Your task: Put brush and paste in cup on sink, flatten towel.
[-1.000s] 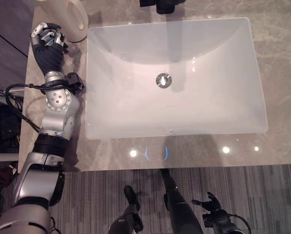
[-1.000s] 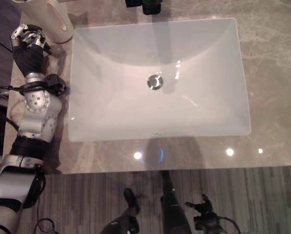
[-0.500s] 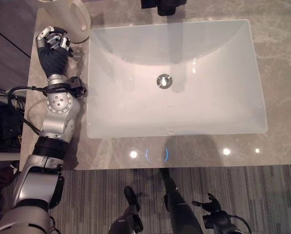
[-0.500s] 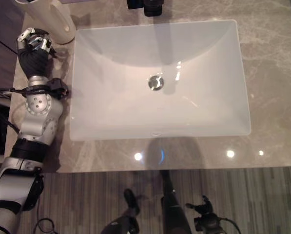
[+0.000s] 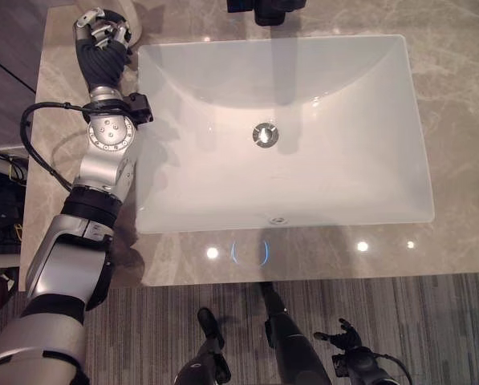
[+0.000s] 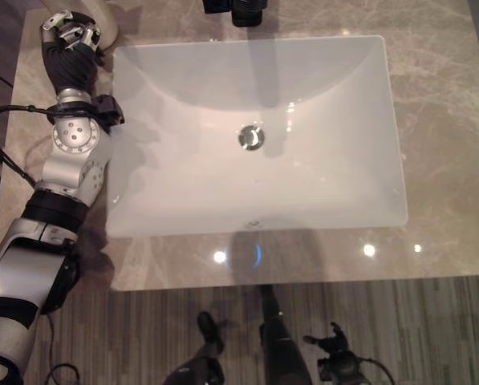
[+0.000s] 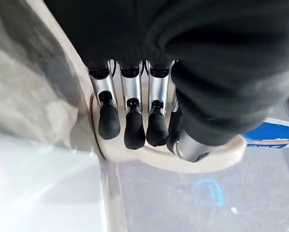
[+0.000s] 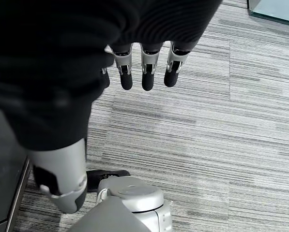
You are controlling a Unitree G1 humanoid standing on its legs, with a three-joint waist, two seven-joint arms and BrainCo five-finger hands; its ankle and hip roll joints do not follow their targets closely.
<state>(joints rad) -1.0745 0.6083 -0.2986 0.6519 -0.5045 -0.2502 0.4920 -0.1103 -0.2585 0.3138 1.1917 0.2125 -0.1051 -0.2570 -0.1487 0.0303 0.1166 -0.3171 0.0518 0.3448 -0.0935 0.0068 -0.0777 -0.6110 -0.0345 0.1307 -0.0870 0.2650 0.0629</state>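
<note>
My left hand [image 5: 103,36] reaches to the far left corner of the counter, beside a cream cup [image 5: 131,14]. In the left wrist view its fingers [image 7: 134,130] are curled, with their dark tips and the thumb lying against the cup's cream curved band [image 7: 217,162]. I cannot make out anything held inside the hand. Just past the cup lies a blue, white and orange tube-like thing [image 7: 275,135]. My right hand [image 8: 143,72] hangs low over the carpet with its fingers straight and holds nothing.
A white rectangular sink [image 5: 175,216] with a metal drain [image 5: 265,135] takes up the middle of the grey marble counter [image 5: 464,120]. A black faucet [image 5: 263,8] stands at its far edge. Striped grey carpet [image 8: 221,145] lies below the counter's near edge.
My left arm has stretched further away, bringing the curled hand up against the cream cup. The camera has shifted a little. The right hand has stayed low.
</note>
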